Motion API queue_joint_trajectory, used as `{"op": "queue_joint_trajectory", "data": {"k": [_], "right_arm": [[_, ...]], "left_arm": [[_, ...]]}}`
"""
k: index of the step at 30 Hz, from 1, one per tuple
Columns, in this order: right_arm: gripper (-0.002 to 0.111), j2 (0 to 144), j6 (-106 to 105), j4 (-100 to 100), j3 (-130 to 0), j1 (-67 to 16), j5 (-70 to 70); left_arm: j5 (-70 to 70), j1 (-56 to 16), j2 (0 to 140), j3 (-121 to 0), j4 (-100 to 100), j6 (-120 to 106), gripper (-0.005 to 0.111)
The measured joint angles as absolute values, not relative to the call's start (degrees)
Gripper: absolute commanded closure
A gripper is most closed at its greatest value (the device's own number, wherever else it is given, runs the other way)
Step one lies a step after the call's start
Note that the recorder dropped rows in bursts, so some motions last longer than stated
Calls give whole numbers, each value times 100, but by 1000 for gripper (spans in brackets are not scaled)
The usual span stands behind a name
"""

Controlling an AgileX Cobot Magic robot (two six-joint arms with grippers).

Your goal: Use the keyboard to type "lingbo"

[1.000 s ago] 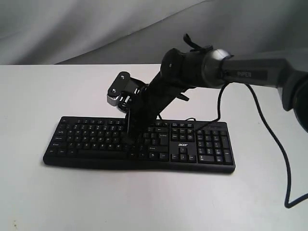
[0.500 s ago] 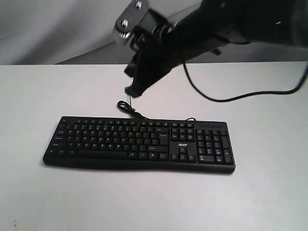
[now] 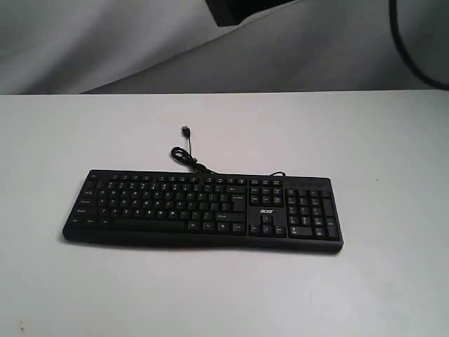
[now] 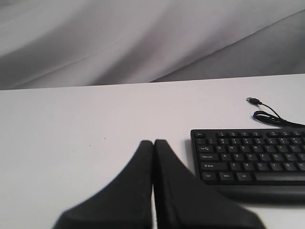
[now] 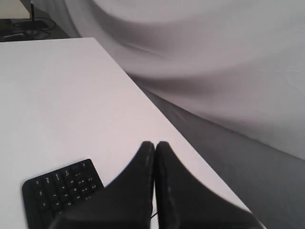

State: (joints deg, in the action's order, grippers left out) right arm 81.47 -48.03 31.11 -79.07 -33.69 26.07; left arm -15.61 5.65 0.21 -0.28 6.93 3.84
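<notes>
Nearest in the exterior view, a bare stretch of white surface (image 3: 210, 295) across the bottom of the frame. Just beyond, in the lower middle, the keyboard (image 3: 175, 207): wide, flat, black and full-size, lying level on the surface with its long side running left to right. Carries small white legends on the keys, too small to read here. Has a number pad (image 3: 309, 210) at the right end and a white "acer" logo (image 3: 266, 211) in the key block between that pad and the main keys.

Behind its rear edge, a thin black cable (image 3: 191, 161), curling in a small loop toward frame centre and ending in a plug (image 3: 186, 130) that lies loose on the surface. Farther back, grey draped cloth (image 3: 105, 42) filling the top of the frame, with a dark piece of arm (image 3: 238, 8) cut off at the top edge and a black cord (image 3: 410, 49) in the upper right corner.

In the left wrist view, the left fingers (image 4: 136, 191) close to the lens, pressed together tip to tip and gripping nothing. Beyond them, the keyboard's Ctrl, Win and Alt corner, apart from the tips.

In the right wrist view, the right fingers (image 5: 136, 191) likewise closed flat against each other and empty, with one end of the keyboard partly hidden behind them and cloth beyond the surface edge.
</notes>
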Motion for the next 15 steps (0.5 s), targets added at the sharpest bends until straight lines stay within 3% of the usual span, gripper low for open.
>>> {"op": "queue_joint_trajectory", "data": {"k": [8, 15], "right_arm": [[108, 7787, -4591, 3078, -7896, -3294, 2126], [108, 7434, -3376, 3064, -7257, -2592, 1206]], "left_arm": [[-1561, 565, 21, -28, 693, 384, 106], [-1561, 565, 21, -28, 693, 384, 106]]}}
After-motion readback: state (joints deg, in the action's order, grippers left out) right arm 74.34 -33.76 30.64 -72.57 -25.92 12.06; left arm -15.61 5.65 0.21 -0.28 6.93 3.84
